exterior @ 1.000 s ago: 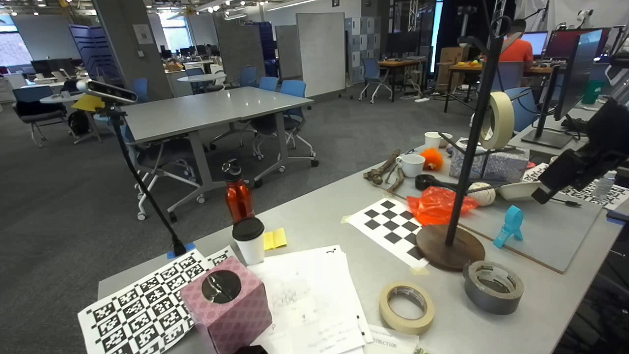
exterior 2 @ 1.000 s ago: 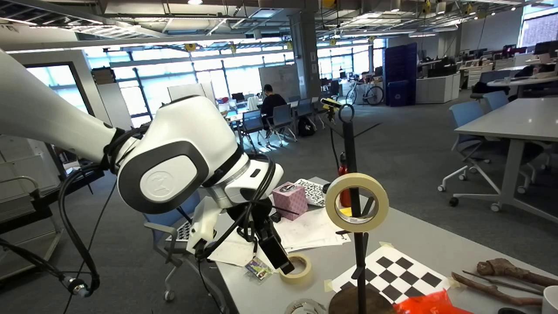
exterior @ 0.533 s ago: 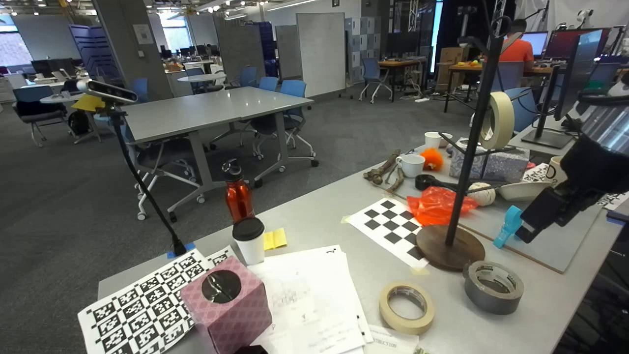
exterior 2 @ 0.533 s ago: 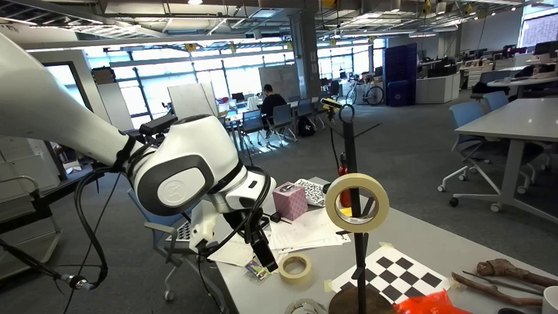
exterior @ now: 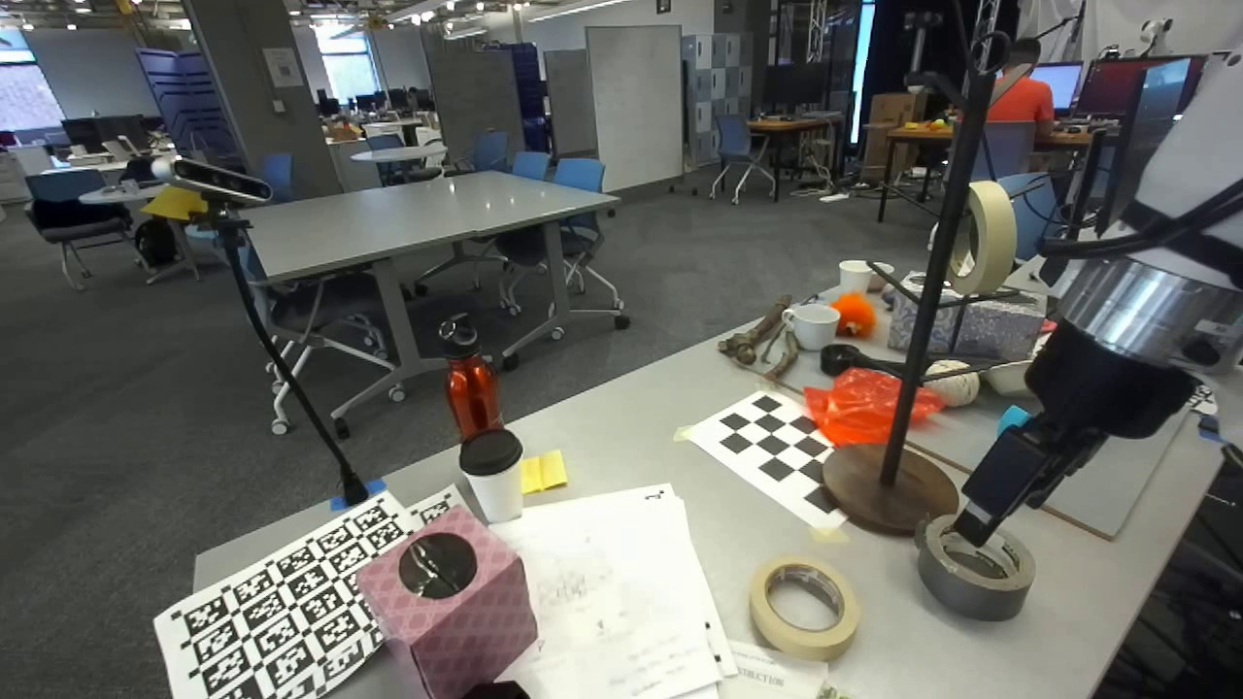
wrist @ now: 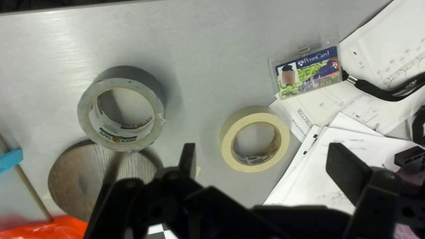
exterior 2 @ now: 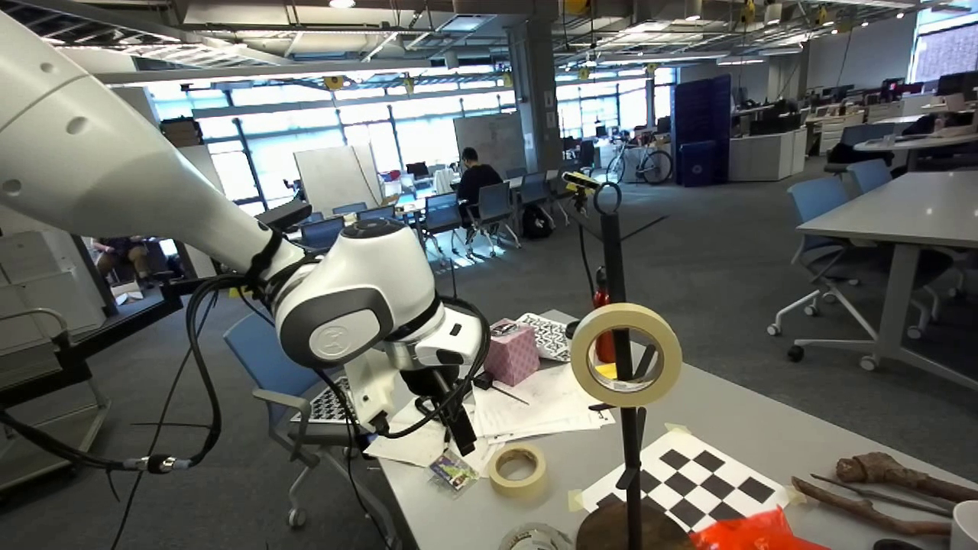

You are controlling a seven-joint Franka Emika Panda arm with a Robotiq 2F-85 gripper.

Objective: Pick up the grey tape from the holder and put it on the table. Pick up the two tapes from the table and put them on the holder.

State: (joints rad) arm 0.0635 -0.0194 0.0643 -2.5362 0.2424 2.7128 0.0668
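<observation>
One cream tape point(exterior: 992, 241) on the holder point(exterior: 918, 354), second tape point(wrist: 227, 146) and grey tape point(exterior: 974, 594) on table point(wrist: 212, 49), pincer point(wrist: 265, 162) wide

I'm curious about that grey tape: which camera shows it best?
The wrist view: the grey tape shows its whole ring, even print inside. In an exterior view, a pincer fingertip hides part of it; in an exterior view, the grey tape is cut off by the picture's bottom edge.
</observation>
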